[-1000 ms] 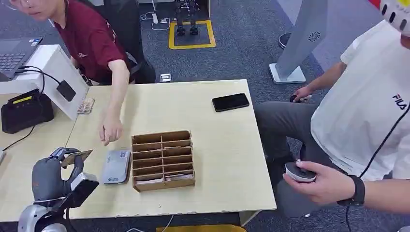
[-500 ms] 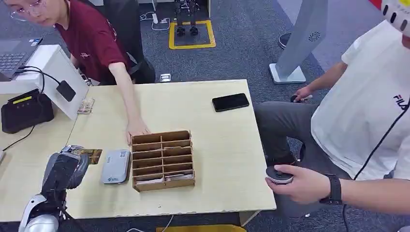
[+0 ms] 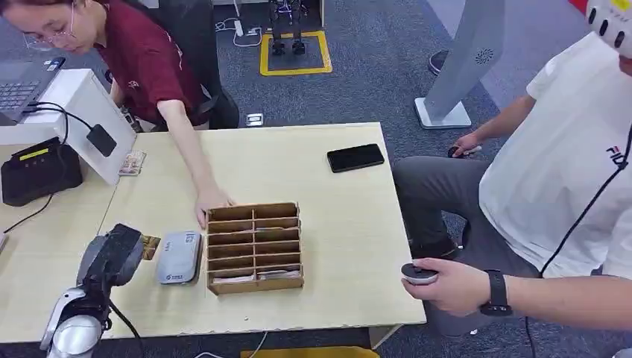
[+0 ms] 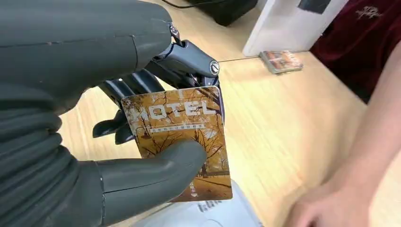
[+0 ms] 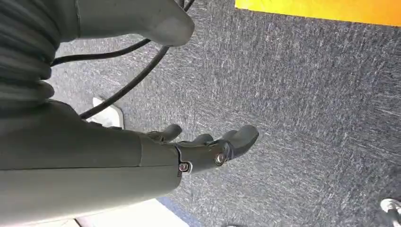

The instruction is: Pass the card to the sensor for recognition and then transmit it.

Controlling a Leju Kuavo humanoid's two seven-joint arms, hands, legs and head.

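Note:
My left hand (image 3: 110, 257) pinches a brown hotel card (image 3: 150, 246) between thumb and fingers, just left of the grey card sensor (image 3: 178, 256) on the table. Up close, the card (image 4: 182, 137) shows an autumn-tree print and the word HOTEL, and it hangs just over the sensor's edge (image 4: 208, 215). My left hand (image 4: 118, 132) has its thumb pressed on the card's face. My right hand (image 5: 203, 149) hangs over the grey carpet with its fingers loosely extended and nothing in it.
A wooden slotted card box (image 3: 254, 246) stands right of the sensor, and a person's hand (image 3: 211, 203) rests at its far left corner. A black phone (image 3: 355, 157), a black terminal (image 3: 39, 170) and a white stand (image 3: 89, 112) sit further back. A seated person (image 3: 551, 186) holds a controller at the right.
My left hand has lowered and tipped forward, bringing the card down close to the sensor. The person's hand moved from the table to the card box's corner.

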